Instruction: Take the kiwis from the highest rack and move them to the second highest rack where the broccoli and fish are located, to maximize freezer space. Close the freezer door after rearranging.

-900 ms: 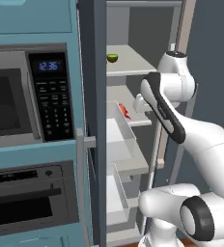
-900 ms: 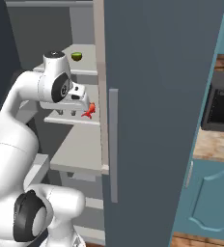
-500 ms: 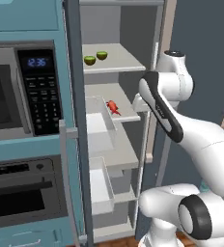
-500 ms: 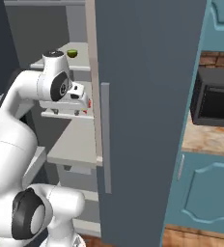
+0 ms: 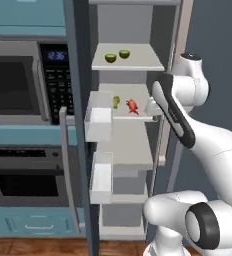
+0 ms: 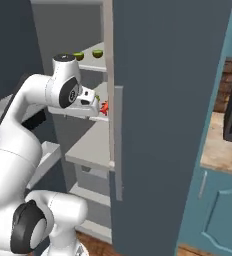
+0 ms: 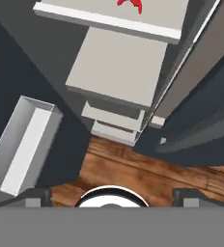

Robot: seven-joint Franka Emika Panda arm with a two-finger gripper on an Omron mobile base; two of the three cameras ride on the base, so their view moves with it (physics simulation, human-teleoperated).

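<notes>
Left base view first: the freezer door (image 5: 78, 125) is seen swung wide open, with two white door bins (image 5: 99, 117) on its inner side. Two kiwis (image 5: 117, 55) are parked side by side on the highest rack (image 5: 133, 62), both halves green and well apart from the edge. One rack down, on the second highest rack (image 5: 138, 114), the broccoli (image 5: 116, 101) and the red fish (image 5: 132, 105) are found just beside each other, with the fish on the right. The microwave (image 5: 23, 82) is seen to the left of the door, an oven (image 5: 23, 175) below it.

The white arm is bent up in front of the freezer, and the hand (image 5: 153, 106) is held at the right front edge of the second highest rack, near the fish but apart from it. From the right base view the hand (image 6: 92, 105) is seen at that same rack edge, with the kiwis (image 6: 87, 54) up above and a bit of the fish (image 6: 104, 106) peeking out past it.

In the hand view the fingertips (image 7: 35, 197) are set far apart at the bottom corners, so the hand is spread wide and nothing is held between them. The fish (image 7: 130, 4) is cut off at the top of that view, and the wooden floor (image 7: 147, 173) is seen below.
</notes>
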